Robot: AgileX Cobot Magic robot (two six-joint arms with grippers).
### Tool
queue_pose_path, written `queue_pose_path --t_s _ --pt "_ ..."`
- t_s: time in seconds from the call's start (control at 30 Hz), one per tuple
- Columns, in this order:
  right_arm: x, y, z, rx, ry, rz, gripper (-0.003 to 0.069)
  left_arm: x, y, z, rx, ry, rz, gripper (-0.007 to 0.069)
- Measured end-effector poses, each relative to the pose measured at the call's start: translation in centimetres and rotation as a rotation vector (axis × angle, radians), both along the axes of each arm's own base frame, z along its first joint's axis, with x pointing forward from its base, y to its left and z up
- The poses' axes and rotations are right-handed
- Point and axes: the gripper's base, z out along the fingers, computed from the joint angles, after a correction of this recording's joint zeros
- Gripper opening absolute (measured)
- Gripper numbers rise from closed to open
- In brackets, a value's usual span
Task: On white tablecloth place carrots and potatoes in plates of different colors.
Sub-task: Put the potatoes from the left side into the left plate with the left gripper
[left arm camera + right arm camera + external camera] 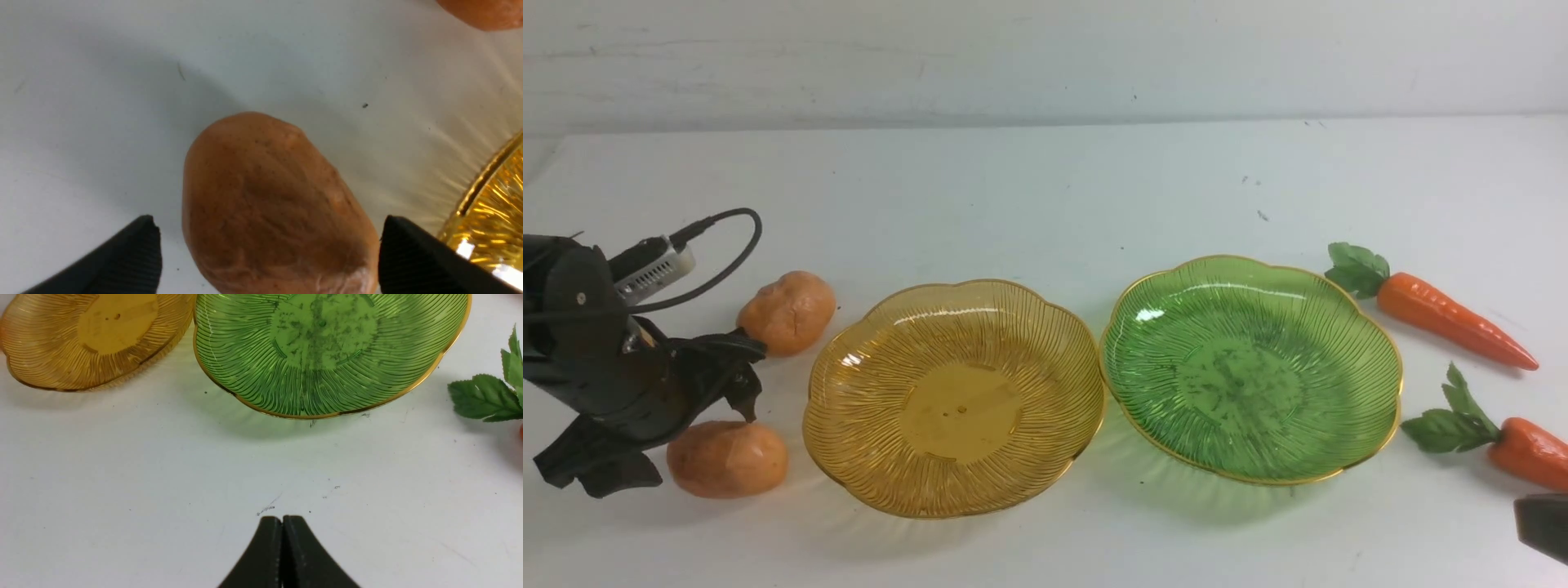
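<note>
My left pincer [269, 249] gapes around the nearer potato [278, 204], unclenched. Probably firm, light; grip across its narrow waist. Right pincer [282, 522] clenched.

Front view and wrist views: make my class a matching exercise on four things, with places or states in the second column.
1. Amber plate
2. Green plate
3. Left gripper
4. Right gripper

A. fingertips together
B. nearer the potatoes
C. jaws open
D. nearer the carrots

Pairs: 1-B, 2-D, 3-C, 4-A
</note>
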Motion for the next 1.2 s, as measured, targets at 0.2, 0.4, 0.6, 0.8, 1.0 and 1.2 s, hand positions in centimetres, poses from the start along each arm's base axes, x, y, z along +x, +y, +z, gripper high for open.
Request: queue_pose_path --t_s 0.2,0.4,0.6,0.8,1.0,1.2 --pt "0.0 0.0 0.0 0.001 0.0 0.0 -0.0014 0.9 0.0 -2.3 0.0 0.044 0.014 0.0652" --pt "0.0 0.0 0.0 0.003 0.0 0.0 -0.0014 1.7 0.0 -3.0 0.002 0.042 0.007 0.0554" --pt "0.0 0.0 0.0 0.002 0.001 0.001 -0.0014 1.8 0.1 -1.6 0.048 0.055 -0.101 0.045" --pt "0.0 0.0 0.0 0.002 0.001 0.002 -0.0014 2.0 -0.6 6.4 0.123 -0.1 -0.352 0.0432" --pt "0.0 0.0 0.0 0.002 0.001 0.002 -0.0014 2.9 -7.3 7.6 0.017 -0.183 -0.718 0.0432" --pt "0.0 0.0 0.0 0.002 0.001 0.002 -0.0014 4.8 -10.3 3.3 0.002 -0.103 -0.81 0.0456"
